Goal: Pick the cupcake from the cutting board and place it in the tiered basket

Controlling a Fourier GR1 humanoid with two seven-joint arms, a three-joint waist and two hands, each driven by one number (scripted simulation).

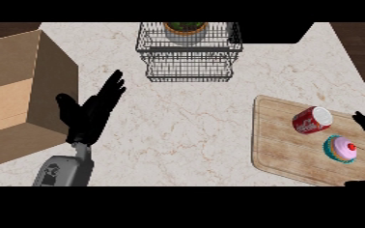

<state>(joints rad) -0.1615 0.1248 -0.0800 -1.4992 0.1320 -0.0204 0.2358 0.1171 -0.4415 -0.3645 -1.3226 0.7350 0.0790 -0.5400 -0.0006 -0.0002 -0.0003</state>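
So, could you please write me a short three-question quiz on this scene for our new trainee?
1. True or false: the cupcake already sits in the tiered basket.
2. What is beside the cupcake on the cutting board? A) a banana B) a red can C) a spoon
3. Fill in: the left robot hand is ____ and holds nothing.
Key: 1 false; 2 B; 3 open.

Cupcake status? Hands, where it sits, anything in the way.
Left robot hand open, at left. Right robot hand barely showing at right edge. Cupcake on cutting board, unheld. Soda can standing beside it; plant in tiered basket.
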